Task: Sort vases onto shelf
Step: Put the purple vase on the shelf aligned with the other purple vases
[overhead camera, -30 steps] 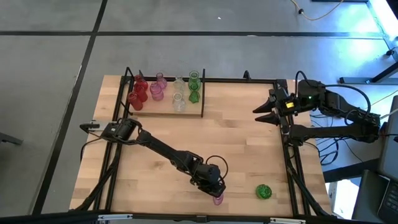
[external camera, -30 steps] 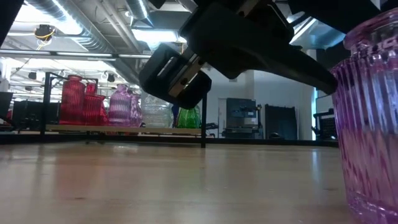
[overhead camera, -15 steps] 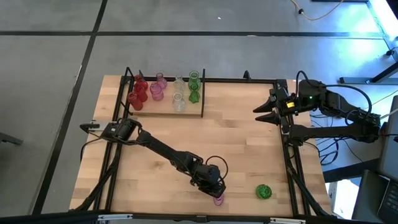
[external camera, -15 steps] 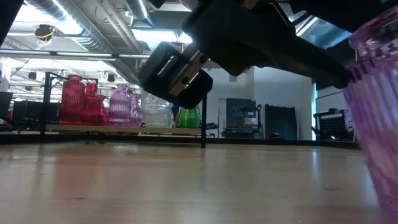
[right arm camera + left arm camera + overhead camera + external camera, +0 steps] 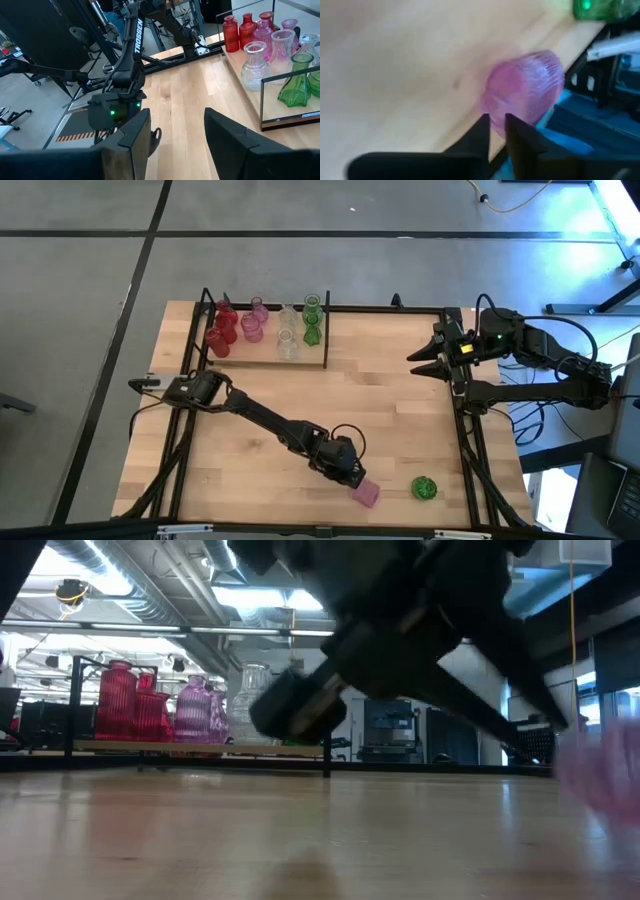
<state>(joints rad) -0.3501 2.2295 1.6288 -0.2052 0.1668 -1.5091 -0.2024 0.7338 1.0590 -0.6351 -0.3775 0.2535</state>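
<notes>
Where the left arm stretches low across the table toward its near edge, the left gripper (image 5: 347, 471) sits right against a pink vase (image 5: 367, 494) that lies tipped over on its side on the wood. In the left wrist view the two dark fingers (image 5: 485, 131) are drawn nearly together with only a thin slit between them, their tips at the vase's ribbed pink body (image 5: 525, 95); whether they pinch any part of it I cannot tell. A green vase (image 5: 424, 488) stands on the tabletop just beside the pink one, toward the right side of the table.

The shelf (image 5: 314, 361) rests in the far left corner of the table, its light board framed by thin black rods. On it stand three red vases (image 5: 220, 332) at the left end, two pink ones (image 5: 253, 322) next to them, two clear ones (image 5: 288, 335) after that, and two green ones (image 5: 312, 320) at the right end. From table height the same row shows red, pink and clear behind the black posts (image 5: 190, 706), with the left arm's dark bulk blocking the rest.

The right gripper (image 5: 421, 363) hangs over the table's far right side, well apart from the vases, its fingers (image 5: 234, 137) partly open with nothing between them.
</notes>
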